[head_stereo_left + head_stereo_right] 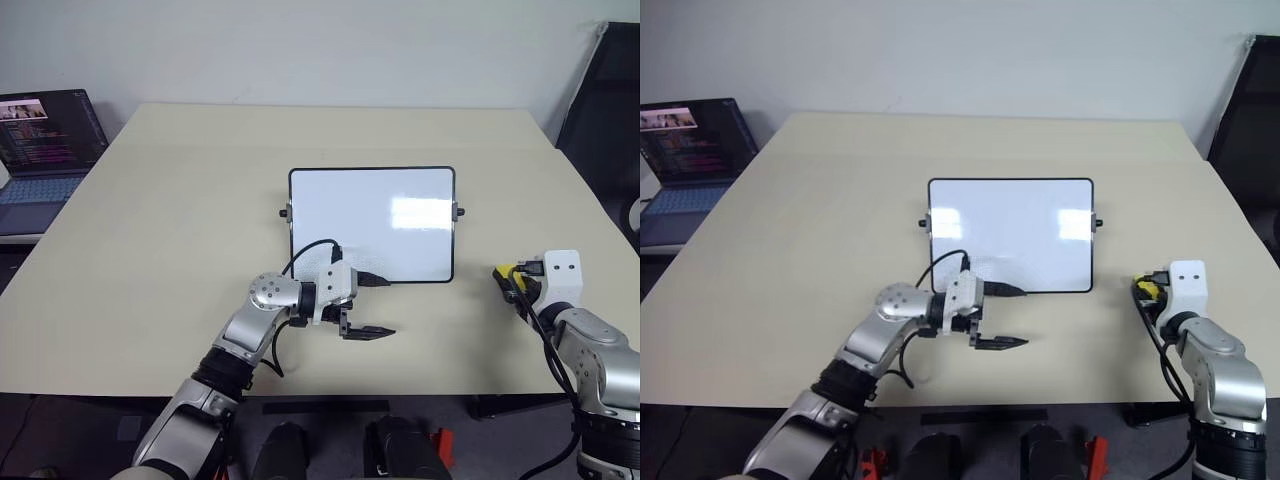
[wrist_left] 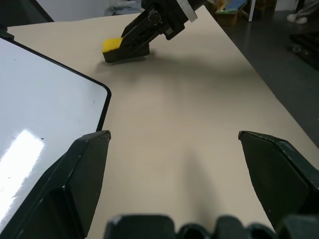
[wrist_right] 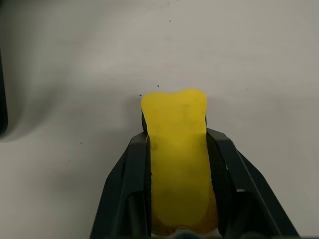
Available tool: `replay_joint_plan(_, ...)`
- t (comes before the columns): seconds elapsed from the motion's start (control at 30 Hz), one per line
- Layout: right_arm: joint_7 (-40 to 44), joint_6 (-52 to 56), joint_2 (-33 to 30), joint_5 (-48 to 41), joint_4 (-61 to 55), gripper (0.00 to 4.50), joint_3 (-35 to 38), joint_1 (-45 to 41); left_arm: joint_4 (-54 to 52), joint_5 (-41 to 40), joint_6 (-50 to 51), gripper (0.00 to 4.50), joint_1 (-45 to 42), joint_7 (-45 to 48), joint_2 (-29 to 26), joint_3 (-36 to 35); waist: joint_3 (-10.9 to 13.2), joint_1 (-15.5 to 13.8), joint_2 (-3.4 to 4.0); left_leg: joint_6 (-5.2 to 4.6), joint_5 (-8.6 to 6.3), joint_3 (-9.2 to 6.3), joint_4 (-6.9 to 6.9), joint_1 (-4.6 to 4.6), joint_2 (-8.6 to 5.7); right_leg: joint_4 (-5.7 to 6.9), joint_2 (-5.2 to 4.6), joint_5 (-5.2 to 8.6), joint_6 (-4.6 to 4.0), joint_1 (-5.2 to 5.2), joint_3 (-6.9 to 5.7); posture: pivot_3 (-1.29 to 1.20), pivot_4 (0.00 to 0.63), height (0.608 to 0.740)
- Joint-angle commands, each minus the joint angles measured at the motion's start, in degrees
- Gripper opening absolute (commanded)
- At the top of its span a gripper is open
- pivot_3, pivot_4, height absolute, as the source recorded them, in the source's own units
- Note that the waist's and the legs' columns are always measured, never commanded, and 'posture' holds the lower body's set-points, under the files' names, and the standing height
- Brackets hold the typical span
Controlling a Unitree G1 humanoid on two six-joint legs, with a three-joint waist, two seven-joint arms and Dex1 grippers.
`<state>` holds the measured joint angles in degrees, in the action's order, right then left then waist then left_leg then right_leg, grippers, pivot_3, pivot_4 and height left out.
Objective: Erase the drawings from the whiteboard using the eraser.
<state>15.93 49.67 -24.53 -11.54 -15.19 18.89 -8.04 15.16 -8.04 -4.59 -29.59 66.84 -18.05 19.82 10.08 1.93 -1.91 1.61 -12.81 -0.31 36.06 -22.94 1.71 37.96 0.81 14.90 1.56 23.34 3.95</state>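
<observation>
The whiteboard (image 1: 371, 225) lies flat in the middle of the table, glossy white in a thin black frame. The drawings are too faint to make out on its face. My left gripper (image 1: 368, 331) hovers just in front of the board's near edge, pointing right. Its fingers (image 2: 84, 169) stand wide open with nothing between them. Off the board's right side, my right gripper (image 1: 512, 277) is low at the table and shut on the eraser (image 3: 174, 117). The eraser is a yellow block with a black base, and its tip sticks out past the fingertips (image 3: 139, 149). The left wrist view also shows the eraser (image 2: 112, 45).
A beige table (image 1: 180, 230) carries the board, with bare surface all around it. An open laptop (image 1: 45, 140) sits on a lower desk at far left. A dark chair (image 1: 605, 110) stands past the table's right edge.
</observation>
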Motion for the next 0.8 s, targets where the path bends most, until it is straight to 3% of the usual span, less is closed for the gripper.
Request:
replay_joint_plan(0.03,-0.55,-1.36,-0.58,-0.44,-0.81,1.13,0.79,-1.03,-0.12,0.42,-2.14,4.5,-0.85,-0.19,-0.01,-0.43,0.0,0.01,0.0,0.0,0.0,0.0,0.0,0.0,0.0,0.0,0.0,0.0,0.0,0.0,0.0,0.0,0.15,0.74)
replay_joint_plan(0.37,-2.25,-1.56,-0.51,-1.28,-1.2,4.48,2.01,-0.73,-0.01,0.64,-2.45,4.5,-1.43,-0.64,0.05,-0.84,0.0,0.0,0.0,0.0,0.0,0.0,0.0,0.0,0.0,0.01,0.0,0.0,0.0,0.0,0.0,0.0,0.15,0.74)
replay_joint_plan(0.6,-4.85,-0.79,0.48,-2.8,-4.58,4.48,5.24,-0.85,-1.23,0.45,-1.64,4.5,-0.59,-2.66,-0.74,-2.11,0.0,0.01,0.0,0.0,0.0,0.0,0.0,0.0,0.0,0.01,0.0,0.0,0.0,0.0,0.0,0.0,0.15,0.74)
replay_joint_plan(0.8,-6.28,-2.16,3.07,-6.15,-11.74,4.48,10.43,2.49,-8.71,1.43,3.59,4.5,5.11,-16.46,-0.02,-7.48,-0.01,-0.02,0.01,0.0,0.0,-0.03,-0.01,-0.01,0.03,0.01,0.0,0.0,0.02,0.0,0.01,0.0,0.15,0.74)
